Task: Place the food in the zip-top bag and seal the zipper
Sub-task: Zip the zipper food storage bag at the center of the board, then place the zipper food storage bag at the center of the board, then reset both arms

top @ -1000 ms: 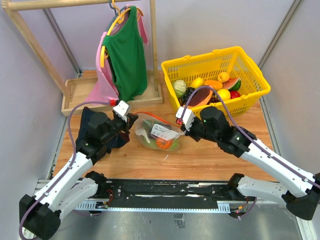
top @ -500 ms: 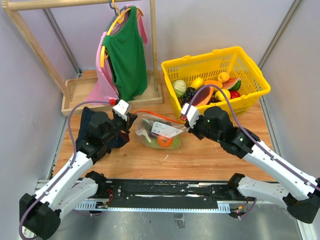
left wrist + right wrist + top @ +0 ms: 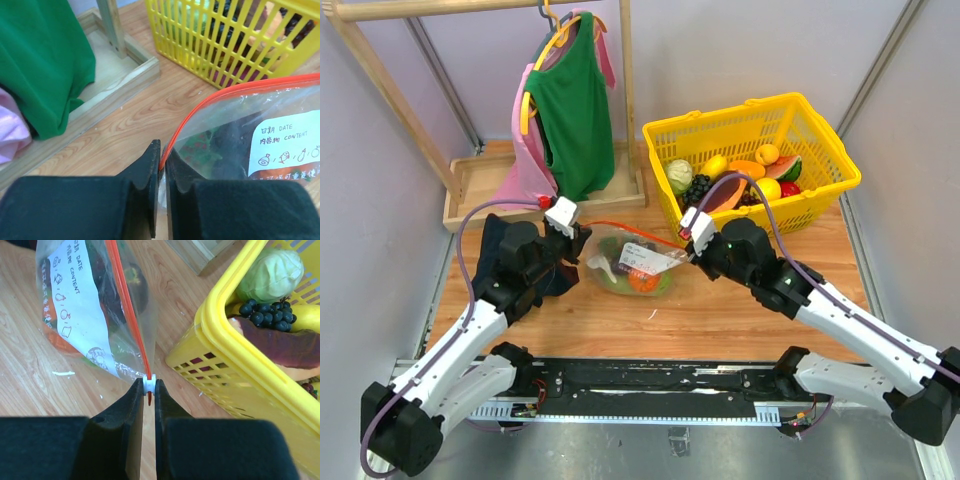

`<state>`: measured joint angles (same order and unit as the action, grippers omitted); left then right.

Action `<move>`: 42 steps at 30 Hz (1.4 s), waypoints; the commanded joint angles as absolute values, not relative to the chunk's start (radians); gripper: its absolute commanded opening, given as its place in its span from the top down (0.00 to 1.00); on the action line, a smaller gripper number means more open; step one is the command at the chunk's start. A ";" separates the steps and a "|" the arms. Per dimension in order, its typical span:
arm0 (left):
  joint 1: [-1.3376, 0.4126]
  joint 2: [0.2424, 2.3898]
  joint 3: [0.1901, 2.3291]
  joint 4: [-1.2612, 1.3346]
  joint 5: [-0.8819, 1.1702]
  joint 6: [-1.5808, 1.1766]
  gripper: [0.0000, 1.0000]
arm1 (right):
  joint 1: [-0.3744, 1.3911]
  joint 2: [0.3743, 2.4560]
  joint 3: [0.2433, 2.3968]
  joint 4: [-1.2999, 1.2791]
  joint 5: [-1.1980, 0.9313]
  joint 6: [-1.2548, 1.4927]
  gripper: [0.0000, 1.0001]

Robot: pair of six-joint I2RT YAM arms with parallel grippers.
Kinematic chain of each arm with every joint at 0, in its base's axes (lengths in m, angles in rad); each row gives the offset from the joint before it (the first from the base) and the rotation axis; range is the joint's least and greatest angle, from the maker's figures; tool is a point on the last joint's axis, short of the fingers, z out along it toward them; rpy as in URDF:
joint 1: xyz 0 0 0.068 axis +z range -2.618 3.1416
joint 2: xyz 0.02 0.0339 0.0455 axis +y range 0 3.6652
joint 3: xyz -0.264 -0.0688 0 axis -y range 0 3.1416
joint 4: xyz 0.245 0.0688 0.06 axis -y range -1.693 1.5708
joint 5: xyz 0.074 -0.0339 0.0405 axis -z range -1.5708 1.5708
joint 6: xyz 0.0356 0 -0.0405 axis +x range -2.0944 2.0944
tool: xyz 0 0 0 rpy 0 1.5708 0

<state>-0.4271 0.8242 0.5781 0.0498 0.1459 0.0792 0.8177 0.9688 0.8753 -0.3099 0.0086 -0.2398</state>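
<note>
Bag status: the zip-top bag [image 3: 635, 262] is held up off the table [image 3: 740, 320] between the two arms, mouth edge turned up and away toward the basket [image 3: 815, 205].

Food [image 3: 642, 282] is inside: an orange piece and green pieces show through the plastic. More toys sit in the basket, so whether loading is finished can't be told from here.

Left gripper [image 3: 161, 156]: jaws narrow, with only a thin slit between them. The left end of the zipper [image 3: 126, 305] sits in that slit. It looks like an anchor grip, pinning that corner so the strip is pulled straight rather than bunching.

Right gripper [image 3: 148, 387]: jaws nearly closed, pinching the white slider [image 3: 148, 382] at the opposite end of the strip, just beside the basket wall.

From the right wrist view the orange line runs as a single taut line from the slider across the top of the bag, so the mouth looks closed along that stretch. Judgement: the sealing step is at or near its end.

Risk: the left pinch looks light, so the corner could slip out.
</note>
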 commanded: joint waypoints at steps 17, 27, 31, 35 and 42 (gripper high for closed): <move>-0.416 0.739 0.627 0.068 -0.021 -0.025 0.20 | 0.801 0.685 0.856 -0.286 0.346 -0.135 0.10; -0.416 0.489 0.679 -0.134 -0.157 -0.237 0.01 | 0.801 0.357 0.829 -0.389 0.699 -0.118 0.02; -0.416 0.367 0.734 -0.234 -0.250 -0.300 0.01 | 0.801 0.237 0.816 -0.426 0.778 -0.102 0.02; -0.416 0.214 0.706 -0.239 -0.282 -0.302 0.01 | 0.802 0.104 0.770 -0.402 0.771 -0.124 0.02; -0.416 0.064 0.549 -0.170 -0.360 -0.279 0.01 | 0.801 0.026 0.728 -0.381 0.774 -0.130 0.02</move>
<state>-0.4202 0.0792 0.6113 -0.1741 -0.3058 -0.2749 0.8150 0.0410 0.7460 -0.3946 0.7460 -0.1265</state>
